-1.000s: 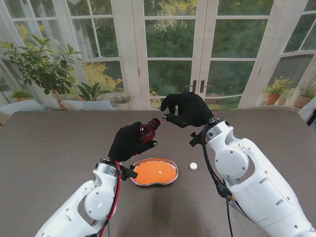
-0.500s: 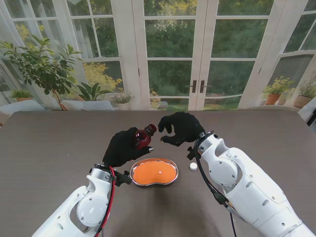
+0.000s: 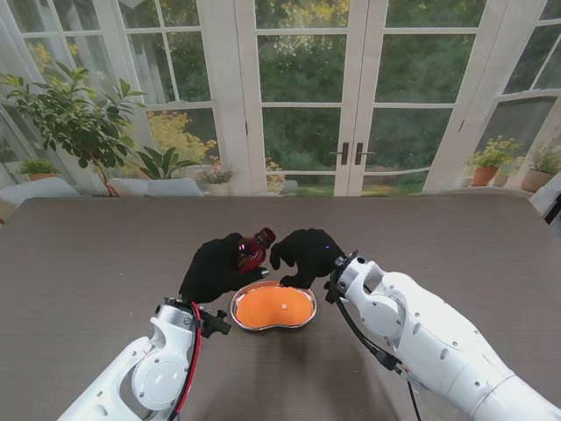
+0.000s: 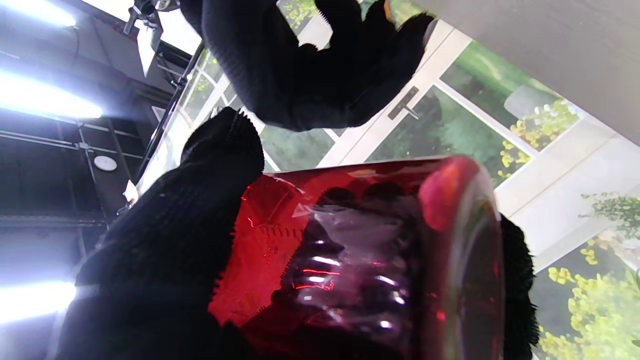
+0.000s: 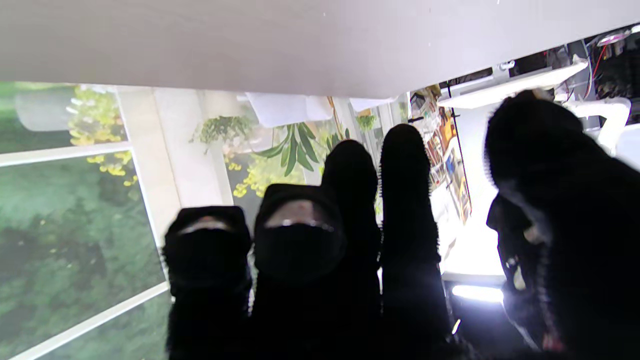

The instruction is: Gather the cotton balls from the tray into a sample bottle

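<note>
left robot hand wrapped round red sample bottle, held tilted just beyond tray, probably to offer its mouth | right robot hand holds nothing, fingers curled loosely apart, over tray's far rim | cotton ball in orange kidney tray on surface

The black-gloved left hand covers most of the red translucent sample bottle; its open neck and part of its body show; the small white speck in the orange kidney-shaped steel tray is too small to identify; the black-gloved right hand hides the tray's far rim.
</note>
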`<action>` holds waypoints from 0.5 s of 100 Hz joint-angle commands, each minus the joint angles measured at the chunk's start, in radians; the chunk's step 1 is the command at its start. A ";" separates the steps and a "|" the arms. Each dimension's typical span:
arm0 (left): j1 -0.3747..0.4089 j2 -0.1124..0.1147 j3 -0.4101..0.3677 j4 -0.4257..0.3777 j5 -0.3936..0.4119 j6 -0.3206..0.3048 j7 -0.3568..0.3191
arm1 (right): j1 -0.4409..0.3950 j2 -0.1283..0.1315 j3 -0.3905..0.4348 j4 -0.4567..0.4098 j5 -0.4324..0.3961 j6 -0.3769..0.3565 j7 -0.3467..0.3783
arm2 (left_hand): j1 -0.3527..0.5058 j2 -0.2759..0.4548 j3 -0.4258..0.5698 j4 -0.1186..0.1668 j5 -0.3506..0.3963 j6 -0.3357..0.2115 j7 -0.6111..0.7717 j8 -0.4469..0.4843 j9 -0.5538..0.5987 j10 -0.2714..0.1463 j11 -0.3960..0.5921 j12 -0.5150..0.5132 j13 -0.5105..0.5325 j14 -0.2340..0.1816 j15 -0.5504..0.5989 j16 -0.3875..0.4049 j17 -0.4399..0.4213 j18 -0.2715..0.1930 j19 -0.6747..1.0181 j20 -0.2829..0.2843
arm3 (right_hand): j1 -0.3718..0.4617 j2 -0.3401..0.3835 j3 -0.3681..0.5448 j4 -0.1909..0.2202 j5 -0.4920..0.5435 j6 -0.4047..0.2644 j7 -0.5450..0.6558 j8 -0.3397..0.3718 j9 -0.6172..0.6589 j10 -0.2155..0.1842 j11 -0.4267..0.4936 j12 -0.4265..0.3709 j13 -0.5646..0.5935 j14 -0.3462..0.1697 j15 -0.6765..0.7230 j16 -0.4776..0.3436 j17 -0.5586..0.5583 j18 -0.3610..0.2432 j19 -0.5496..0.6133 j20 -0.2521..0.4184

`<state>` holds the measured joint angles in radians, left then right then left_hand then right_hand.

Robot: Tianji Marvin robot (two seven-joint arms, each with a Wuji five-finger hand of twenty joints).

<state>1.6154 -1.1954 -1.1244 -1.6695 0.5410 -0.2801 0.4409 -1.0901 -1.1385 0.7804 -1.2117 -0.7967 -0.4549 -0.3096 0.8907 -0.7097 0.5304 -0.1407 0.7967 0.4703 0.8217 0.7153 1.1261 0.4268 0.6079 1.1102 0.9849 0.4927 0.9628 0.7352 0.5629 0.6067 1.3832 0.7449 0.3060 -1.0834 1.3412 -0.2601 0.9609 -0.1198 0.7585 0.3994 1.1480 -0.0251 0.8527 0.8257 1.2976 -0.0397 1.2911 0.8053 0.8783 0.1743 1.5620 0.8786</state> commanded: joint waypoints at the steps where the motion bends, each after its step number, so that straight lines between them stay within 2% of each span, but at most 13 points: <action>1: 0.004 0.000 -0.002 -0.010 0.000 0.000 -0.019 | 0.002 -0.007 -0.004 0.011 -0.002 -0.011 0.021 | 0.269 0.312 0.291 0.019 0.134 -0.192 0.176 0.016 0.052 -0.035 0.008 0.018 0.035 0.044 0.076 0.017 -0.005 -0.036 0.055 0.019 | 0.013 -0.061 0.055 -0.034 0.037 -0.020 0.025 -0.019 0.020 -0.026 0.032 0.018 0.023 -0.036 0.033 0.013 0.014 -0.006 0.014 -0.010; 27: 0.011 0.002 -0.006 -0.018 0.002 0.005 -0.025 | 0.051 -0.014 -0.089 0.102 -0.022 -0.026 -0.021 | 0.269 0.312 0.292 0.019 0.134 -0.192 0.176 0.016 0.051 -0.036 0.009 0.019 0.035 0.043 0.077 0.017 -0.003 -0.040 0.056 0.019 | 0.005 -0.084 0.061 -0.043 0.057 -0.026 0.030 -0.034 0.037 -0.031 0.048 0.032 0.024 -0.042 0.060 0.024 0.028 -0.004 0.022 -0.010; 30: 0.011 0.002 -0.006 -0.019 0.002 0.005 -0.025 | 0.058 -0.017 -0.102 0.115 -0.025 -0.026 -0.032 | 0.269 0.312 0.292 0.019 0.135 -0.192 0.177 0.016 0.051 -0.035 0.009 0.019 0.036 0.043 0.077 0.017 -0.003 -0.039 0.056 0.019 | 0.008 -0.090 0.062 -0.058 0.061 -0.027 0.035 -0.044 0.040 -0.031 0.049 0.036 0.023 -0.044 0.068 0.027 0.031 -0.005 0.025 -0.010; 39: 0.012 0.002 -0.006 -0.020 0.004 0.005 -0.025 | 0.084 -0.025 -0.146 0.157 -0.038 -0.025 -0.073 | 0.269 0.312 0.292 0.019 0.134 -0.193 0.177 0.016 0.050 -0.035 0.009 0.019 0.036 0.043 0.077 0.017 -0.003 -0.039 0.056 0.019 | 0.001 -0.107 0.063 -0.069 0.075 -0.035 0.042 -0.051 0.052 -0.034 0.052 0.038 0.023 -0.046 0.079 0.031 0.040 -0.004 0.029 -0.011; 41: 0.012 0.002 -0.006 -0.019 0.004 0.004 -0.025 | 0.089 -0.027 -0.156 0.166 -0.039 -0.025 -0.081 | 0.269 0.312 0.292 0.019 0.134 -0.192 0.177 0.016 0.051 -0.035 0.009 0.019 0.036 0.043 0.077 0.017 -0.003 -0.039 0.056 0.019 | 0.002 -0.115 0.067 -0.085 0.079 -0.038 0.048 -0.060 0.055 -0.034 0.051 0.038 0.023 -0.046 0.083 0.032 0.042 -0.003 0.030 -0.012; 50: 0.012 0.002 -0.007 -0.019 0.006 0.003 -0.024 | 0.111 -0.037 -0.195 0.204 -0.039 -0.027 -0.105 | 0.269 0.311 0.292 0.019 0.134 -0.193 0.177 0.016 0.051 -0.037 0.009 0.019 0.036 0.041 0.077 0.017 -0.002 -0.039 0.057 0.019 | 0.008 -0.128 0.063 -0.109 0.092 -0.042 0.061 -0.075 0.063 -0.033 0.052 0.039 0.023 -0.043 0.088 0.034 0.045 0.000 0.033 -0.013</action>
<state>1.6248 -1.1916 -1.1292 -1.6810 0.5456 -0.2769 0.4346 -0.9831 -1.1631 0.5931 -1.0189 -0.8295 -0.4767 -0.4330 0.8907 -0.7097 0.5304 -0.1407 0.7967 0.4703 0.8217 0.7153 1.1261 0.4268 0.6079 1.1102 0.9848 0.4927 0.9629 0.7352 0.5629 0.6067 1.3832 0.7449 0.3060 -1.1475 1.3522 -0.3305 1.0204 -0.1418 0.7924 0.3536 1.1812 -0.0381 0.8783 0.8481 1.2976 -0.0495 1.3401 0.8194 0.9058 0.1743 1.5620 0.8782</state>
